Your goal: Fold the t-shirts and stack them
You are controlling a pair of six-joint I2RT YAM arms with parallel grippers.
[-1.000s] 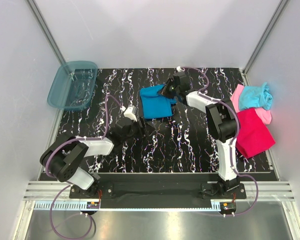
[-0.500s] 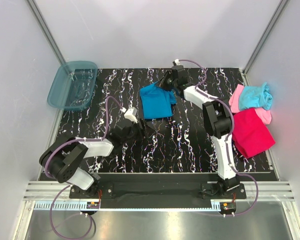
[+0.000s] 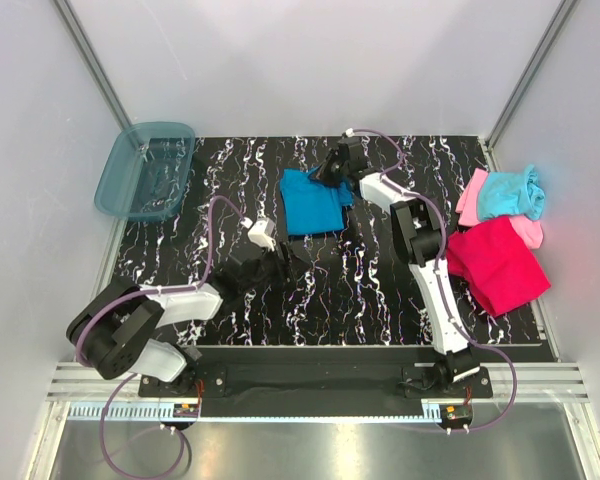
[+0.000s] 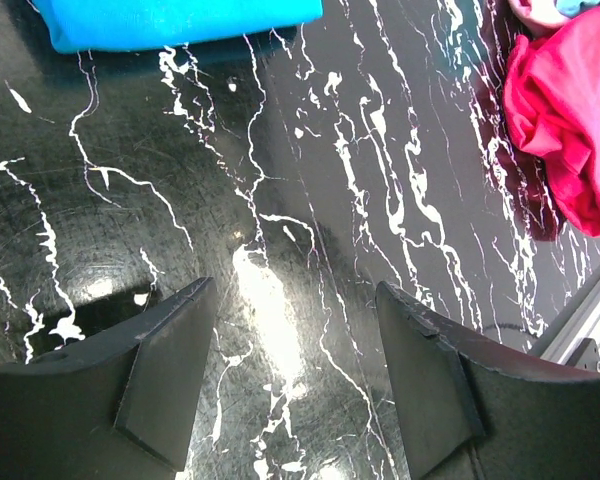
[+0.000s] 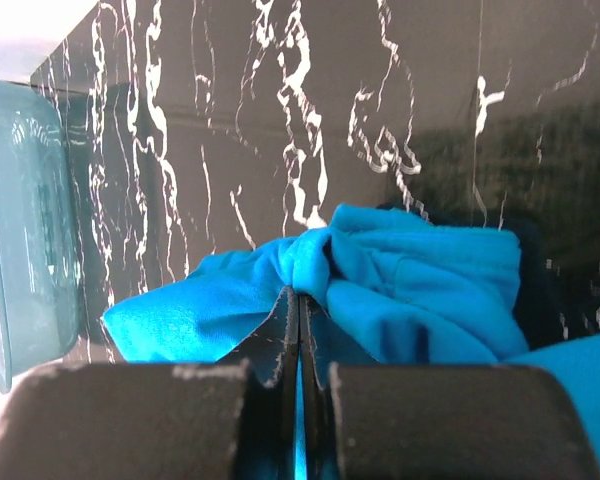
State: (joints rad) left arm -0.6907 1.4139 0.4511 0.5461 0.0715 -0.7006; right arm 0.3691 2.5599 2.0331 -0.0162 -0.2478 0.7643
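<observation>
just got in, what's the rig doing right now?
The right tool is shut on a bunched edge of the blue t-shirt, which lies roughly folded at the far middle of the table. The left tool hangs open nearer the front, holding nothing. The red t-shirt, pink t-shirt and aqua t-shirt sit heaped at the right edge, not yet folded.

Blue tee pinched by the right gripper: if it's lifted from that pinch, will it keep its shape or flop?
Likely floppy: the blue t-shirt bunches into soft wrinkles where the right gripper, jaws shut, pinches it. Probably light, since a small pinch gathers it. Unpinched parts would probably sag and undo the fold.
</observation>
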